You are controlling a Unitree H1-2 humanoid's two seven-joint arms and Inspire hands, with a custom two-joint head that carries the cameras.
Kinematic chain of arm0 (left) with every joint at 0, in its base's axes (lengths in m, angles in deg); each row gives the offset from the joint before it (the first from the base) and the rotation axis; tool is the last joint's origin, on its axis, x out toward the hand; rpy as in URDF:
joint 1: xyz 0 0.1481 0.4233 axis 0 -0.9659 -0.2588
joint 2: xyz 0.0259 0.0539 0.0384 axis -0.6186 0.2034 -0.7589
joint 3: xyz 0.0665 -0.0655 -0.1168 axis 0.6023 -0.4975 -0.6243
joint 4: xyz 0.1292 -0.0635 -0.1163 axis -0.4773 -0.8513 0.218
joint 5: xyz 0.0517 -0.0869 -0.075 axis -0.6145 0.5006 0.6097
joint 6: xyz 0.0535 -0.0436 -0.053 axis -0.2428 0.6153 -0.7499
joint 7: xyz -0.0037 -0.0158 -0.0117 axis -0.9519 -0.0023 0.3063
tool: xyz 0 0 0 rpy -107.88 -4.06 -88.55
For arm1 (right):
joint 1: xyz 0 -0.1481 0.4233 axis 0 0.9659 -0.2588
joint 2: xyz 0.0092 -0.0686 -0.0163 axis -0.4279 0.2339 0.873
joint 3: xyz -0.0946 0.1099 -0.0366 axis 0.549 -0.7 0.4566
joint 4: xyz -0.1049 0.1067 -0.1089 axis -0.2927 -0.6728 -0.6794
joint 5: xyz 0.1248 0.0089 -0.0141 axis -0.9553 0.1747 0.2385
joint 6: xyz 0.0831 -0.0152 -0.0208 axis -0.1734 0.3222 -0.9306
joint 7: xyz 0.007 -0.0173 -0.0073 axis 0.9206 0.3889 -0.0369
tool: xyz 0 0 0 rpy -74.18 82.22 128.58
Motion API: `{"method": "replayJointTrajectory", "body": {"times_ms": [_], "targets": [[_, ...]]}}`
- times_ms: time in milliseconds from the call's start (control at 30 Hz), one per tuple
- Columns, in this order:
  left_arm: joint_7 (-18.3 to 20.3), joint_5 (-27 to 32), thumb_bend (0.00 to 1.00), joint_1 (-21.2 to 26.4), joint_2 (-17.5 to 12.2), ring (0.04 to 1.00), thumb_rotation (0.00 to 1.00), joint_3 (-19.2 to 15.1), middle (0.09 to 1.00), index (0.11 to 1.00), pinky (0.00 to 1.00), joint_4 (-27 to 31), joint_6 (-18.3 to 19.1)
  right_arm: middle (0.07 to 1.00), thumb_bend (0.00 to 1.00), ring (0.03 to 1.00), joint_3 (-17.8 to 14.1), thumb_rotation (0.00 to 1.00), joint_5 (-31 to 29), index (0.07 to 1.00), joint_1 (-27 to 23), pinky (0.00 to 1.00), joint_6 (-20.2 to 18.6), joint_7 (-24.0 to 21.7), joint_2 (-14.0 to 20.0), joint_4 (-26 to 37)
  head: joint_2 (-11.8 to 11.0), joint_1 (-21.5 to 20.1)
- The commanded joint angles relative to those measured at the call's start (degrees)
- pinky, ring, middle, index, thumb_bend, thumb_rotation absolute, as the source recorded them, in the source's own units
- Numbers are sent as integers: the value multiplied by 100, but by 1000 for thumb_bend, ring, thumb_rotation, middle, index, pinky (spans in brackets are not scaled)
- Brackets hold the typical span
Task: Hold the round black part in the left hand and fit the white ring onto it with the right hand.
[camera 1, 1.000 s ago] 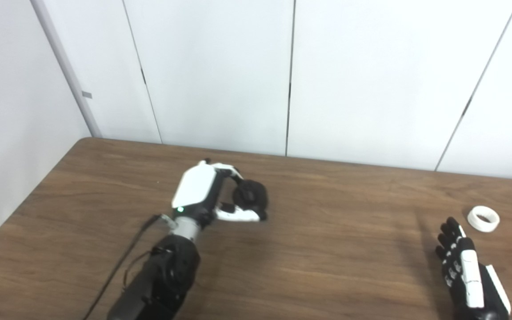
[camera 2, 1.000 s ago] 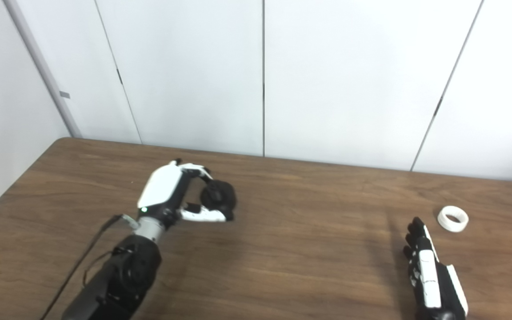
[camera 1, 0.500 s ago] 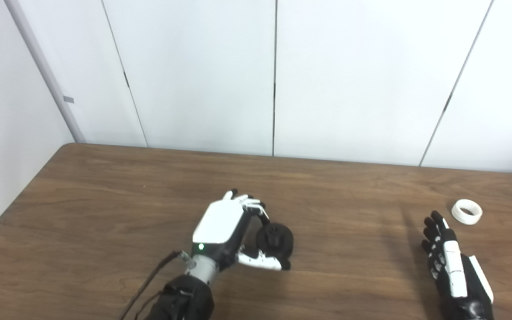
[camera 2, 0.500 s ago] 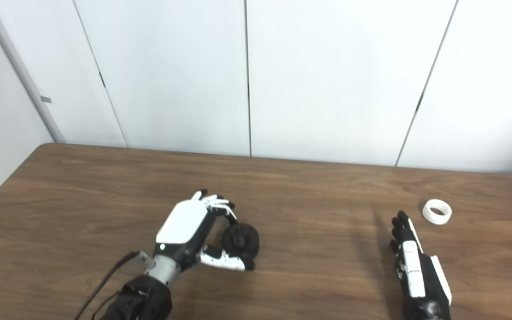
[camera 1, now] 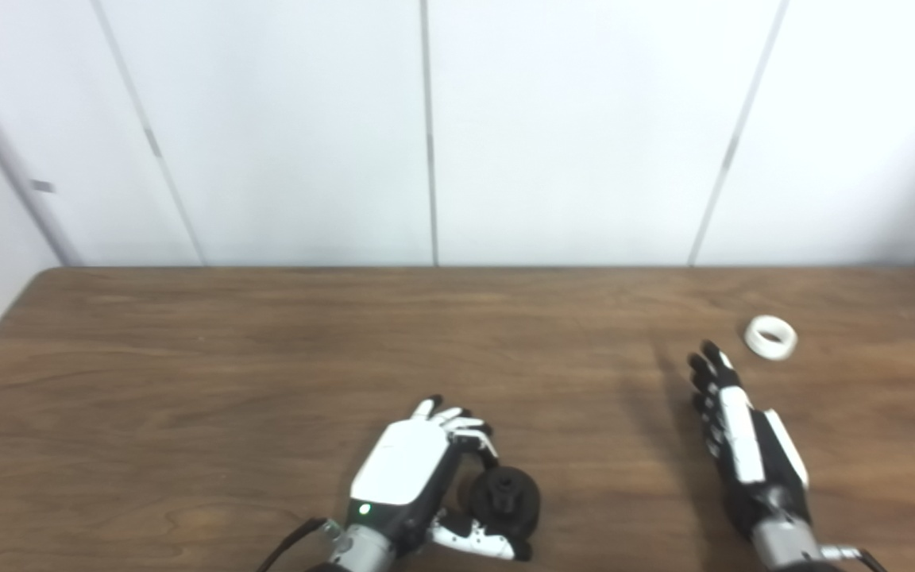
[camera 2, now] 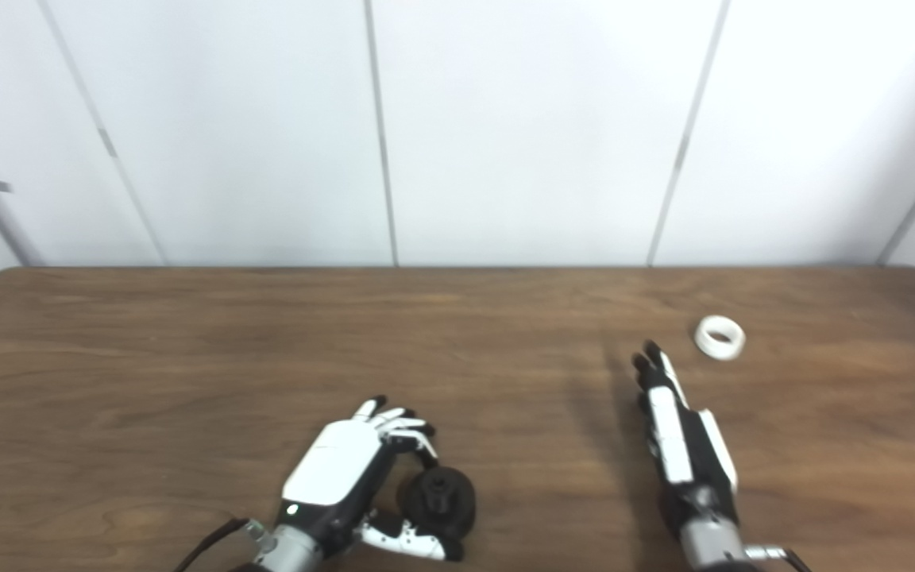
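The round black part (camera 1: pixel 505 500) is grasped between the fingers and thumb of the left hand (camera 1: pixel 414 477), low over the wooden table (camera 1: pixel 267 357). The right hand (camera 1: pixel 739 433) is held flat, fingers extended, grasping nothing. The white ring (camera 1: pixel 770 337) lies on the table near its fingertips, at 1 o'clock, not touching.

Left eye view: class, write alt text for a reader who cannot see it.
The robot's left hand grips a round black part near the wooden table's front edge. The right hand, open and flat, points toward a white ring lying just beyond its fingertips.
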Motion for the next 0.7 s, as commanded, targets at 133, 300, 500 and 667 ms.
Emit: {"method": "replayJointTrajectory", "body": {"times_ms": [133,300,500,667], "targets": [[-259,-77,518,-66,-45,880,54,-141,796,487,1000,-73,-339,966,554,999,103,1000,78,989,-130,1000,-134,50,-104,295,108,-225],[-355,-116,519,-148,-66,882,53,-205,795,488,1000,-163,-462,970,534,996,132,1000,135,989,-155,1000,-128,78,-113,319,157,-297],[-785,-142,518,-223,-59,876,53,-253,793,487,1000,-416,-772,964,528,987,99,1000,179,982,-152,1000,-240,124,-103,403,186,-324],[-991,-112,517,-264,-56,883,52,-306,796,488,1000,-629,-921,945,481,968,60,924,263,949,-170,1000,-112,183,-84,367,133,-457]]}}
